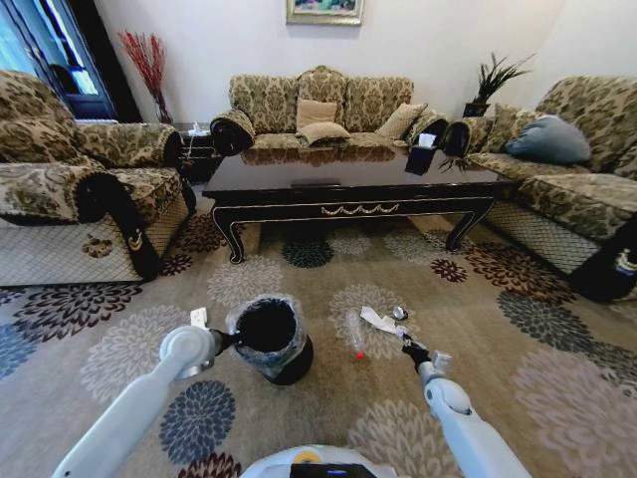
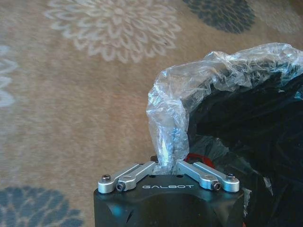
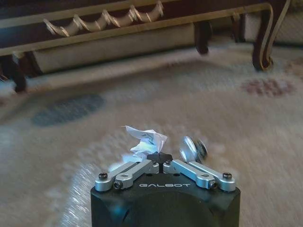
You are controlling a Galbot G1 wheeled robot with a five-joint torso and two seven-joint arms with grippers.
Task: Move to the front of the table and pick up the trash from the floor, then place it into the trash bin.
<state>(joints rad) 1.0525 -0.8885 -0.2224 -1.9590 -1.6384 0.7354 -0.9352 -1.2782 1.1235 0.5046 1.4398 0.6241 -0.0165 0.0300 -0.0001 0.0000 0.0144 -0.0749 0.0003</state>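
Head view: the left pincer grips the trash bin rim on the carpet before the table; a tug could tip it. The right pincer hangs low by the trash.

Left wrist view: pincer clenched on the liner, which may tear.

Right wrist view: pincer looks clenched on the crumpled paper.
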